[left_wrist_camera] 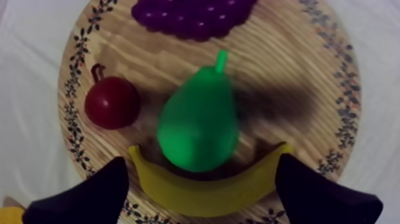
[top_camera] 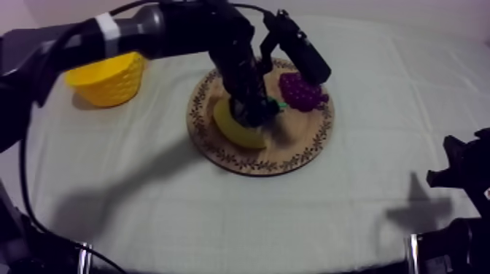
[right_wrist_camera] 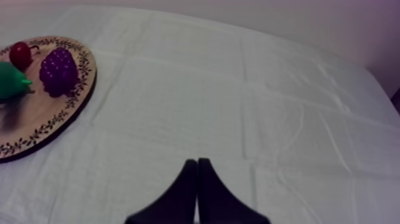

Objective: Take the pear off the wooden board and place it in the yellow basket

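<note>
black fingers (left_wrist_camera: 77,196) of your left jaws stand wide apart with nothing gripped between them, hovering over the wooden board (left_wrist_camera: 297,71). green and lying on its side, the pear (left_wrist_camera: 199,122) sits on the board in line with the gap between the two fingertips and a little beyond them, its stem pointing at the bunch of grapes (left_wrist_camera: 193,15) by the far rim. the pear's broad end lies in the inner curve of the banana (left_wrist_camera: 208,190), which is the fruit nearest the jaws. the small red fruit (left_wrist_camera: 112,102) is just beside the pear, not touching it. from above you see the left arm (top_camera: 146,33) stretch in from the upper left and hang over the middle of the board, while the yellow basket (top_camera: 109,76) stands on the bench (top_camera: 364,204) at its left side, apart from the board. your right jaws are pressed together into a narrow wedge on nothing, low over the cloth (right_wrist_camera: 238,107) and well away from the board.
</note>
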